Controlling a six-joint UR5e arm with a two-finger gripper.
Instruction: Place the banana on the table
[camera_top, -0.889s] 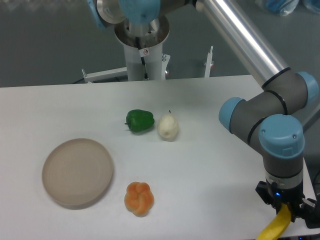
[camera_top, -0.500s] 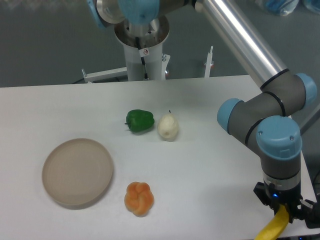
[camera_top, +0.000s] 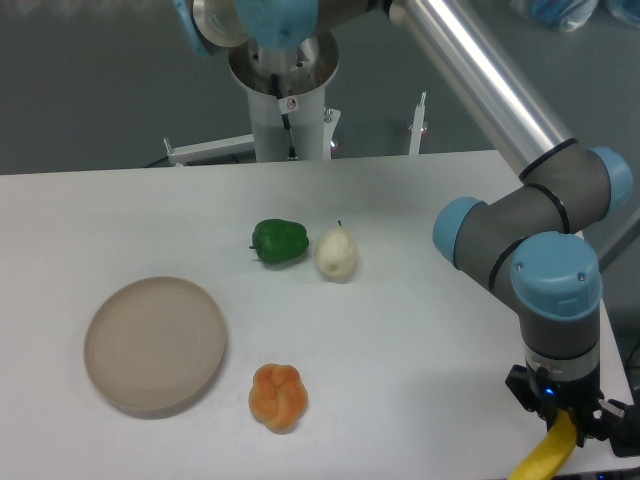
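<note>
From the fixed camera, the arm reaches down at the near right corner of the table (camera_top: 420, 330), its blue-capped wrist pointing down at a tilt. The gripper (camera_top: 568, 425) sits low at the bottom edge of the picture, and its dark fingers are clamped on the upper end of the banana (camera_top: 545, 455). The banana hangs slanting down and to the left from the fingers, bright yellow, with its lower end cut off by the bottom of the frame. Whether it touches the tabletop there, I cannot tell.

Farther in on the white top, a green pepper (camera_top: 279, 241) and a pale pear (camera_top: 336, 254) lie just beside each other near the middle, the pear to the right with its thin stem up. Nearer the front sits a lobed orange thing (camera_top: 277, 396), well apart from those two. To its left rests a round beige plate (camera_top: 155, 344) with nothing on it. Behind the table stands the arm's metal base column (camera_top: 288, 100).
</note>
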